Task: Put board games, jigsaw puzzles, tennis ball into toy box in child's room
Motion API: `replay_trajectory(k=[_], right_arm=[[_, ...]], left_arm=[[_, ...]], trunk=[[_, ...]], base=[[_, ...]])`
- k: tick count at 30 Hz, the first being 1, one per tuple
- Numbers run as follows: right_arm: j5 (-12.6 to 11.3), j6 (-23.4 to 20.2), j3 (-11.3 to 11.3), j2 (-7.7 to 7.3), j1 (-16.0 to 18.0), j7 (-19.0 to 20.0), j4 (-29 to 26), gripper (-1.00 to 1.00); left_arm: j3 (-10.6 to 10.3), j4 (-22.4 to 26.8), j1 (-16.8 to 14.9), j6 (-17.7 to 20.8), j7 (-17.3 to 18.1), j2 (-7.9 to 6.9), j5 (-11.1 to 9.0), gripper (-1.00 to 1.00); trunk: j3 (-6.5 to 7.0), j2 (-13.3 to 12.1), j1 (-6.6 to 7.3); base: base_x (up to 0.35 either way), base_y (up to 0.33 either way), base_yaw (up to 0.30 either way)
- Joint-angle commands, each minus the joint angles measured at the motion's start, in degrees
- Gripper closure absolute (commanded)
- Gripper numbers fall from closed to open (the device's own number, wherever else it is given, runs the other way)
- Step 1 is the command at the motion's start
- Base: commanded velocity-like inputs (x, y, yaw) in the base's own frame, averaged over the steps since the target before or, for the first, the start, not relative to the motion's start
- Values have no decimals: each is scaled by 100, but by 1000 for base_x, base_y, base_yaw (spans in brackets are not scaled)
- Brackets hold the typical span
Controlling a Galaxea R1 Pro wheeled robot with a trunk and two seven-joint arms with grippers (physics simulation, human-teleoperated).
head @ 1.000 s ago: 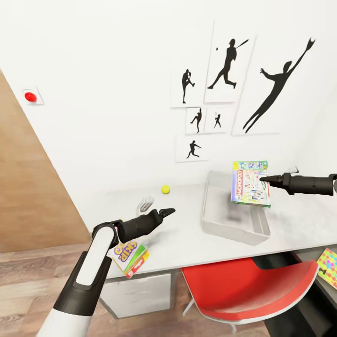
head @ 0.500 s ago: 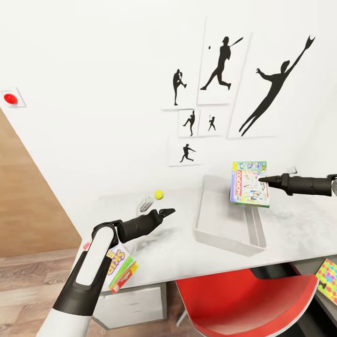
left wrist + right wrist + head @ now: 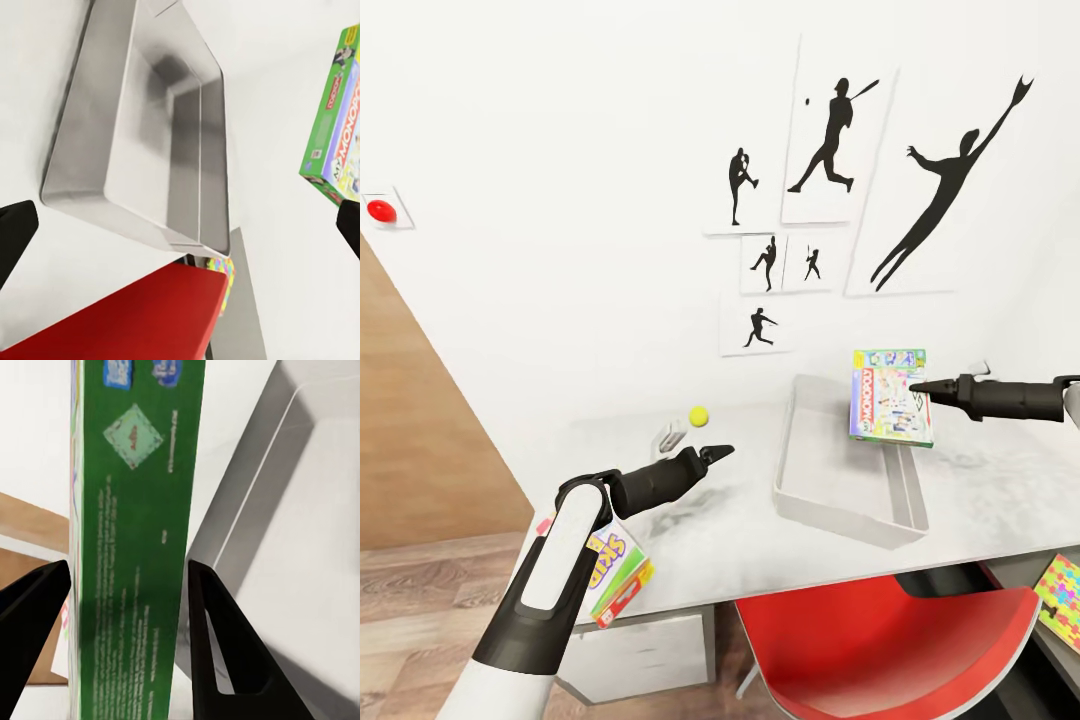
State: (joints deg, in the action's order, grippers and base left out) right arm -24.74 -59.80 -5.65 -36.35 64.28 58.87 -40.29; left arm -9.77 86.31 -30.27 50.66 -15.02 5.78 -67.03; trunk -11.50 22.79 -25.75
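Placement step. Counter (image 3: pixel 1000 480) bears the toy box (image 3: pixel 847 490), below the right hand (image 3: pixel 916 386); that hand grasps the upright Monopoly board game (image 3: pixel 891 397). Next: lower, release. Left hand (image 3: pixel 722 453) released; tennis ball (image 3: pixel 699 415) beyond.

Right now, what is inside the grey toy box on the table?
The grey rectangular toy box looks empty: the left wrist view shows its bare floor. The green Monopoly board game, clamped in the right gripper, hangs above its far corner, hiding that corner from the head view.
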Motion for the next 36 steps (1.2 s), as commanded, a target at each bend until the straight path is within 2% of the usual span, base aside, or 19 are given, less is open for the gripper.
replay_trajectory(k=[1, 20, 36], right_arm=[[-8, -20, -22, -6, 8, 28, 4, 100], [-4, -20, -24, -11, 3, 19, 54, 100], [-4, -20, -16, -22, -12, 24, 56, 100]], left_arm=[[2, 10, -5, 14, -58, 2, -61, -100], [-5, 35, 5, 20, -47, -21, -64, -100], [-10, 26, 12, 21, -52, -27, -64, -100]], trunk=[[-12, 13, -4], [-12, 13, -4], [-12, 13, -4]], base=[[1, -1, 0], [10, -20, 0], [183, -173, 0]])
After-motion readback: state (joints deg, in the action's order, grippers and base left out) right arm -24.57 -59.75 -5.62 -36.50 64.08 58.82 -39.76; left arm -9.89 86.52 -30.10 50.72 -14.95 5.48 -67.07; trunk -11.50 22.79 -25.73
